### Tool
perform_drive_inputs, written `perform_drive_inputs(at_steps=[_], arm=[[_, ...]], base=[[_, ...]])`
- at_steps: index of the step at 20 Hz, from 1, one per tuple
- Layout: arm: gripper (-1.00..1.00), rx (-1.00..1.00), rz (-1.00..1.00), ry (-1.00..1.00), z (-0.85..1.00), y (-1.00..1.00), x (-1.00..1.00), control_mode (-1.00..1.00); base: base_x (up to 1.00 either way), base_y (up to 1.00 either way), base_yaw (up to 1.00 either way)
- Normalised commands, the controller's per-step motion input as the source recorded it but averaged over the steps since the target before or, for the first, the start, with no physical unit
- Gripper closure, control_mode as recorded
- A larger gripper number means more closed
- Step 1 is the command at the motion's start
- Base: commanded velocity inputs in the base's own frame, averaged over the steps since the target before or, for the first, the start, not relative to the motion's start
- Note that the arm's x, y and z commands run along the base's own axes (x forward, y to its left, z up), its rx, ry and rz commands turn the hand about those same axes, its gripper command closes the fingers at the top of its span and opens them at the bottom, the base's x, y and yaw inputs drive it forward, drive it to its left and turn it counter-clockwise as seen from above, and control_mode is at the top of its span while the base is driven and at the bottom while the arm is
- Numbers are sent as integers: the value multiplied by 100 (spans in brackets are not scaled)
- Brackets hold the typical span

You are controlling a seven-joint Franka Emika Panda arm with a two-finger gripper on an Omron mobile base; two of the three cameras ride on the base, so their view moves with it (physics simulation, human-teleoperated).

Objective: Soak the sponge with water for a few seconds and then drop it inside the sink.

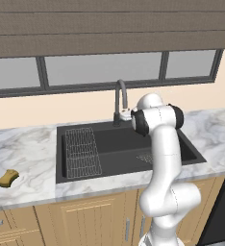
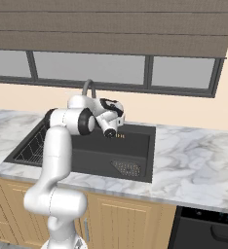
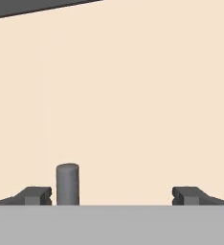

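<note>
The mustard-yellow sponge [image 1: 8,178] lies on the marble counter, far left of the sink [image 1: 117,144], near the front edge. The black sink [image 2: 94,155] has a dark gooseneck faucet [image 1: 120,98] at its back rim. My gripper [image 1: 126,115] hovers over the back of the basin beside the faucet's base, far from the sponge. In the hand view the gripper [image 3: 111,194] faces the beige wall. Its fingers stand wide apart and open, with a grey upright cylinder [image 3: 67,184] just inside the left finger [image 3: 39,194]. The water is out of view.
A wire rack [image 1: 81,151] fills the sink's left part and a mesh strainer [image 2: 127,168] sits at its right front. Marble counter [image 2: 194,155] runs on both sides. Windows and a blind hang above. A dark appliance [image 2: 208,228] stands at the lower right.
</note>
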Motion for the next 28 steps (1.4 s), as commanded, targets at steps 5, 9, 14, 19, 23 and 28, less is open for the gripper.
perform_drive_inputs(at_steps=[5, 9, 14, 19, 23, 28], arm=[[-100, 0, -8, 0, -3, -18, 0, -100], [-100, 0, -11, 0, -9, -23, -4, -100], [-100, 1, -13, 0, -5, -28, 0, -100], [-100, 3, -13, 0, 0, -36, 0, -100], [-100, 2, -4, 0, 0, -39, 0, -100], [-100, 2, 0, 0, 0, -43, 0, -100]], base=[[0, 0, 0], [0, 0, 0], [0, 0, 0], [0, 0, 0], [0, 0, 0], [0, 0, 0]])
